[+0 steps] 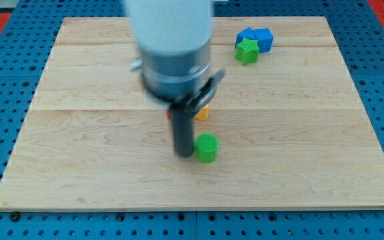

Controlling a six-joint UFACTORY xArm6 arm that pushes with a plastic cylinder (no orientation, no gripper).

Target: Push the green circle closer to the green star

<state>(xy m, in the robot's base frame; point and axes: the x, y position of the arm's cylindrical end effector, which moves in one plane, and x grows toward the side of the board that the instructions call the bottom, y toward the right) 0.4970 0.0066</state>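
Observation:
The green circle (207,147) sits on the wooden board a little below the centre. The green star (247,51) lies near the view's top right, touching a blue block (256,38) just behind it. My tip (183,154) is down on the board right beside the green circle, on its left side, touching or almost touching it. The rod rises from there into the arm's grey and white body, which hides the board's upper middle.
A yellow-orange block (202,112) and a sliver of a red block (169,114) peek out from behind the rod, just above the green circle. The wooden board (79,133) lies on a blue perforated table.

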